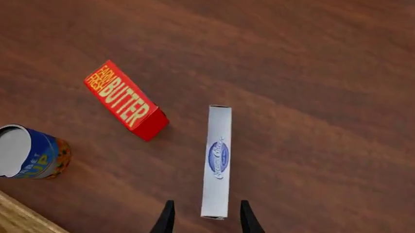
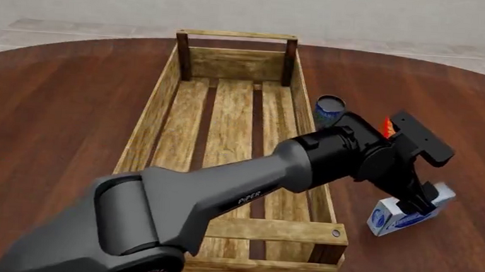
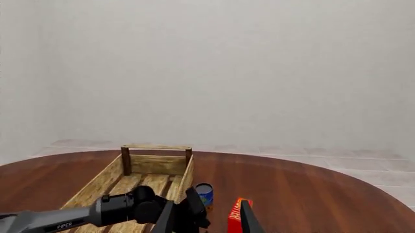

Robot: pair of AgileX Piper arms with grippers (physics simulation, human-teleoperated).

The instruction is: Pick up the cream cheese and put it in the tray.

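The cream cheese (image 1: pixel 216 160) is a narrow white-grey box with a blue oval logo, lying on the dark wood table. Its near end sits between the fingers of my left gripper (image 1: pixel 207 219), which is open with a gap on each side. In the front view my left arm reaches across the tray (image 2: pixel 155 112), a long light-wood crate. There the left gripper (image 2: pixel 418 200) hangs over the cream cheese (image 2: pixel 399 218) just right of the crate's near corner. My right gripper (image 3: pixel 206 224) shows only its two spread fingertips, high above the table and holding nothing.
A red-orange butter box (image 1: pixel 126 99) lies beyond the cream cheese, and a blue can (image 1: pixel 32 151) stands near the crate's side (image 1: pixel 19 218). From the front, the can (image 2: pixel 329 106) stands against the tray's right wall and the butter box (image 2: pixel 386 126) peeks out behind the left wrist.
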